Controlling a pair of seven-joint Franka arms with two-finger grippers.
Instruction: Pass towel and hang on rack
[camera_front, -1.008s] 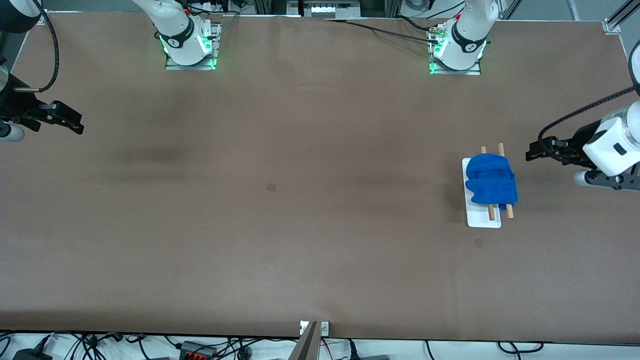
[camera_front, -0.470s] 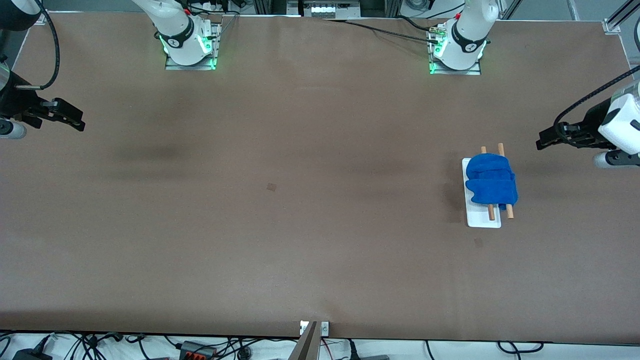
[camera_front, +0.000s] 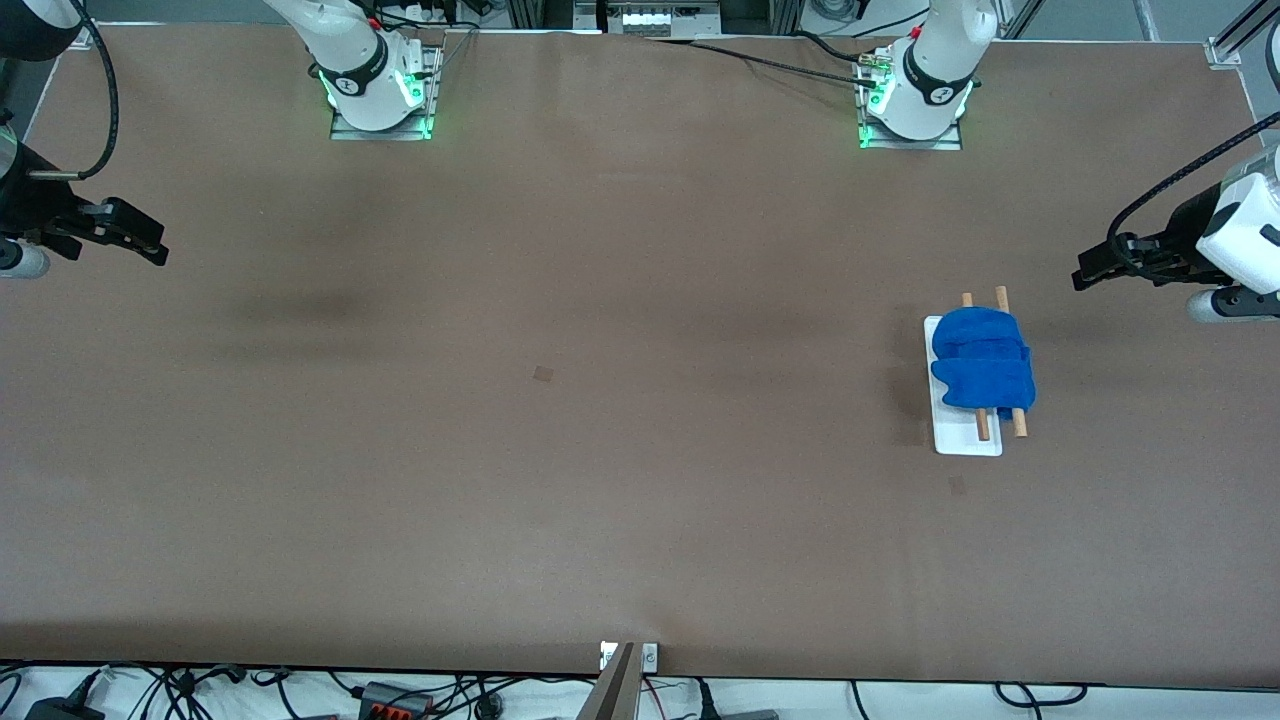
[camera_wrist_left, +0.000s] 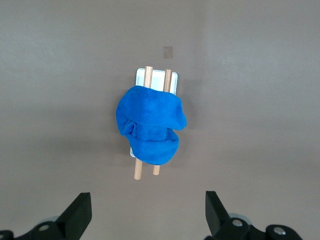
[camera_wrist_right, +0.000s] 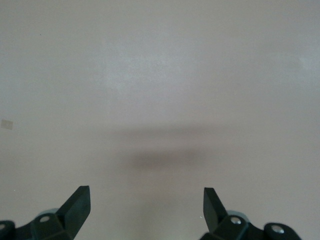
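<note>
Brown table (camera_front: 600, 450) with two robot arms based along its far edge, seen from a high camera facing them.

Right arm: base (camera_front: 375, 85) toward one end of the table; its gripper (camera_front: 150, 245) hangs in the air over bare table at that same end, well apart from the rack. In the right wrist view the gripper (camera_wrist_right: 145, 205) has its two black fingers (camera_wrist_right: 77, 202) spread wide, with only bare tabletop and a soft shadow between them. It holds nothing.

Left arm: base (camera_front: 915, 95) toward the other end of the table; its gripper (camera_front: 1085, 275) hangs in the air over the table near the rack, toward the left arm's end, not touching rack or towel. In the left wrist view the gripper (camera_wrist_left: 147, 212) also has its fingers (camera_wrist_left: 80, 210) spread wide and holds nothing; rack and towel lie apart from the fingertips.

Rack (camera_front: 955, 440): a flat white rectangular base lying on the table at the left arm's end, carrying two thin parallel wooden rods (camera_front: 1019, 425) that run along its length. The rod ends stick out past the towel on both sides, nearer to and farther from the front camera.

Towel (camera_front: 980, 365): a small bright blue fuzzy cloth, bunched and folded, draped across both rods on the rack. In the left wrist view the towel (camera_wrist_left: 150, 125) covers the middle of the rods and hides most of the white base (camera_wrist_left: 172, 82).

Small dark square mark (camera_front: 543, 374) on the table surface near its middle.
</note>
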